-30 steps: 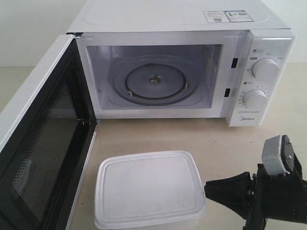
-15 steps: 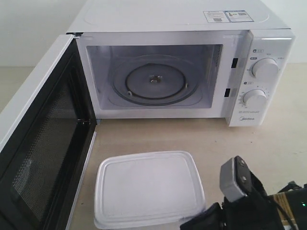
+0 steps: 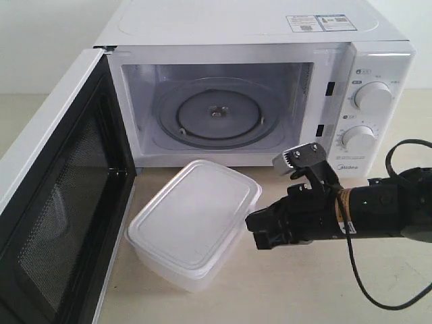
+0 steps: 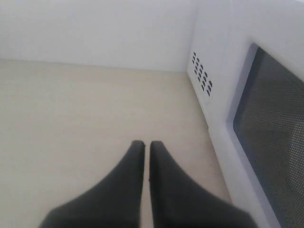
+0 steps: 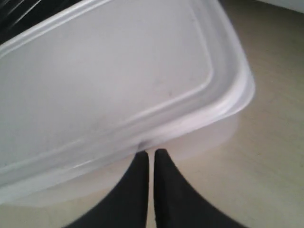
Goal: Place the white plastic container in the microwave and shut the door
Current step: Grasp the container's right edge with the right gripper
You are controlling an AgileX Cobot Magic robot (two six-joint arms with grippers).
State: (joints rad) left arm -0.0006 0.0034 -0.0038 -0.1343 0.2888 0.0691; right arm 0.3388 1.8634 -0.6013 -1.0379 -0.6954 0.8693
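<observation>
The white plastic container [image 3: 192, 219] stands askew on the table before the microwave [image 3: 236, 27], one corner near the cavity's sill. The door [image 3: 61, 202] hangs wide open on the left, and the glass turntable [image 3: 217, 116] is bare. My right gripper [image 3: 256, 231] is shut, with its tips against the container's right side. In the right wrist view the right gripper [image 5: 150, 153] touches the container [image 5: 109, 80] just under the lid's rim, with nothing between its fingers. My left gripper [image 4: 146, 143] is shut and empty, low over the table beside the door's outer face [image 4: 270, 123].
Two round dials [image 3: 373, 96] sit on the microwave's right panel. The right arm's cable [image 3: 378, 297] loops over the table at lower right. Vent holes [image 4: 202, 78] mark the microwave's side wall near the left gripper. A pale wall stands behind.
My right arm has swung up from the lower right corner to the container's right side. The container has slid toward the microwave and turned askew. The door has not moved.
</observation>
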